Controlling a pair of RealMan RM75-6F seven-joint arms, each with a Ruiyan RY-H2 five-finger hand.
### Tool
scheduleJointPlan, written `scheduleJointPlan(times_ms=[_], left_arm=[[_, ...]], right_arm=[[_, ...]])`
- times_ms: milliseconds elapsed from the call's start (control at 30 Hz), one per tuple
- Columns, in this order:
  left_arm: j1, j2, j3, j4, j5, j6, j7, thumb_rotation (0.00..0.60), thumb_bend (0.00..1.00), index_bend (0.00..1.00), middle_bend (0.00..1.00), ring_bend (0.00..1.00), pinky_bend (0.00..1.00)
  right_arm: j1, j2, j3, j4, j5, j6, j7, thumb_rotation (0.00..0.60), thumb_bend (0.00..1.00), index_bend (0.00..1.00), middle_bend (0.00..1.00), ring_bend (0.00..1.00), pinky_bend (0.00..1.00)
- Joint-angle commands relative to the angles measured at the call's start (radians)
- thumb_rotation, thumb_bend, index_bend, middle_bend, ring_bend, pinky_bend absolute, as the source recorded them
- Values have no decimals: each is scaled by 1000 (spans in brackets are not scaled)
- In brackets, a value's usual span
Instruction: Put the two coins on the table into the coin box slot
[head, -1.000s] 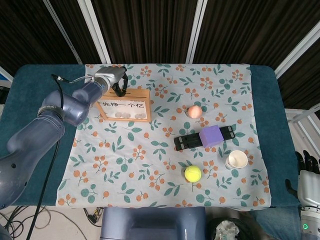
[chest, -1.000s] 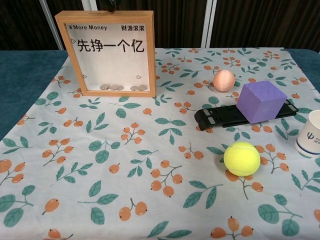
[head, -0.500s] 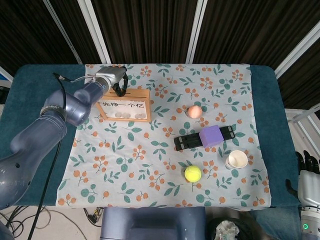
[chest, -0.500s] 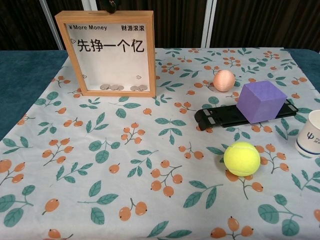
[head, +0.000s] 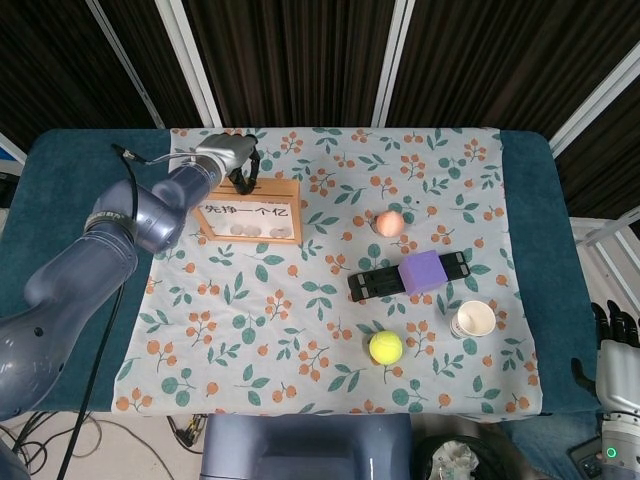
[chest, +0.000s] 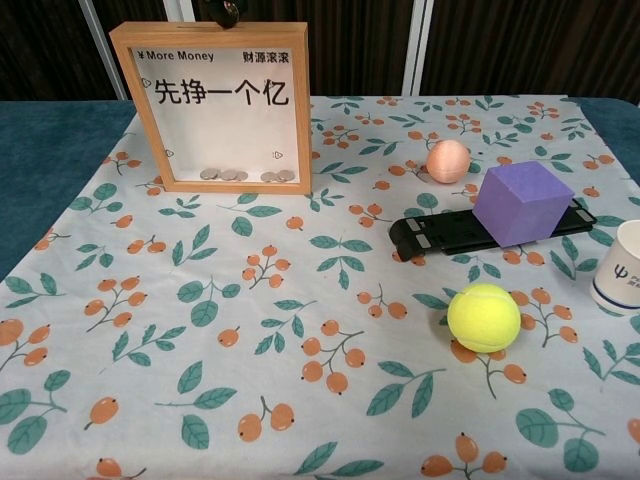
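The counter wears a floral cloth. On the cloth stand a framed coin box, pink ball, black tray, tennis ball, paper cup.

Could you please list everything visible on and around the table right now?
Coin box: one, wooden frame, upright, far left of cloth.
Coins: several, silver, at the box bottom.
Small ball: one, peach, far right of centre.
Cube: one, purple, on the black holder.
Holder: one, black, right.
Tennis ball: one, yellow, near right.
Paper cup: one, white, right edge.
Tablecloth: one, floral.
Left robot hand: above the box top.
Right robot hand: idle beside the table.
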Motion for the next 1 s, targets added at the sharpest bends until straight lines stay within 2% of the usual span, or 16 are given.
scheduleJointPlan(times_ms=[33,767,1000], left_arm=[[-1,1,0,-2,6,2,-6,600,564,555,35,0,0],[-12,4,9,-12,43,11,-43,600,548,548,33,0,0],[-16,7,13,-15,52,11,-49,600,515,536,29,0,0]], right_arm=[[0,0,0,0,-1,0,0,600,406,96,47,76,0],[1,2,-1,-1,-1,-1,2,600,406,96,47,76,0],[1,1,-1,-2,2,-1,-3,600,406,96,47,76,0]])
